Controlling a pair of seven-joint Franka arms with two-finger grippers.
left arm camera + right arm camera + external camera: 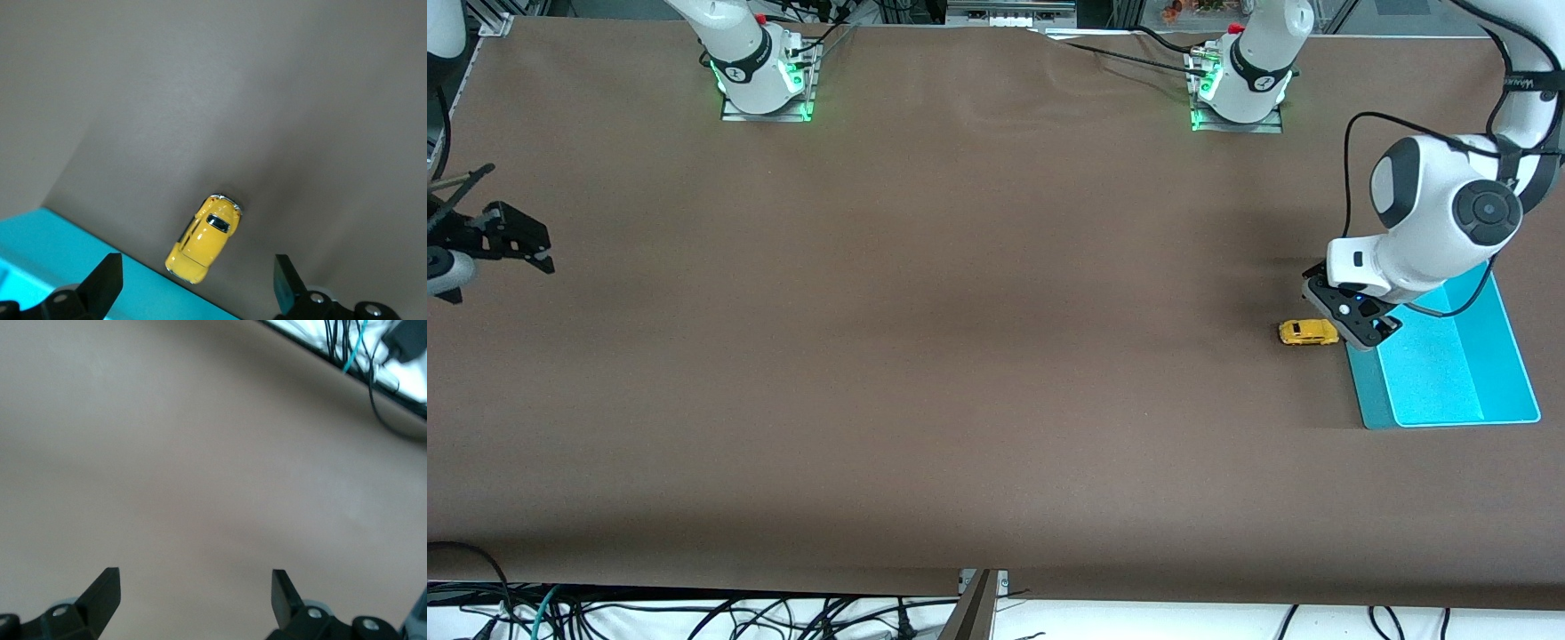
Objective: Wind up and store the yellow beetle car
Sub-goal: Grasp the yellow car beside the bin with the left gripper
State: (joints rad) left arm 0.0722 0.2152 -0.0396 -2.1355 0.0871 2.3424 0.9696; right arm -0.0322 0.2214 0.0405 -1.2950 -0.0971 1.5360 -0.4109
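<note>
Surface: tabletop [960, 356] covered in plain brown material, with both arm bases standing along the edge farthest from the front camera.

Yellow beetle car [1308, 332]: tiny rounded toy with dark windows, resting on its wheels on the brown tabletop, toward the left arm's end. It lies just beside the bin's outer wall, on the tabletop and not in the bin. In the left wrist view the car [203, 238] sits close to the bin's rim; whether the two touch cannot be told.

Turquoise bin [1507, 356]: shallow rectangular tray at the left arm's end of the tabletop, near that end's edge. The part of its inside that shows holds nothing; the left arm hides the part farthest from the front camera.

Left gripper [1352, 320]: hangs over the bin's rim next to the car. Fingers spread wide in the left wrist view, nothing between them, with the car lying on the table below the gap.

Right gripper [538, 249]: moves at the right arm's end of the tabletop, over bare brown surface near that edge. Its black fingers [100, 590] stand wide apart, holding nothing.

Cables [694, 613]: dark bundle hanging below the tabletop edge nearest the front camera.
</note>
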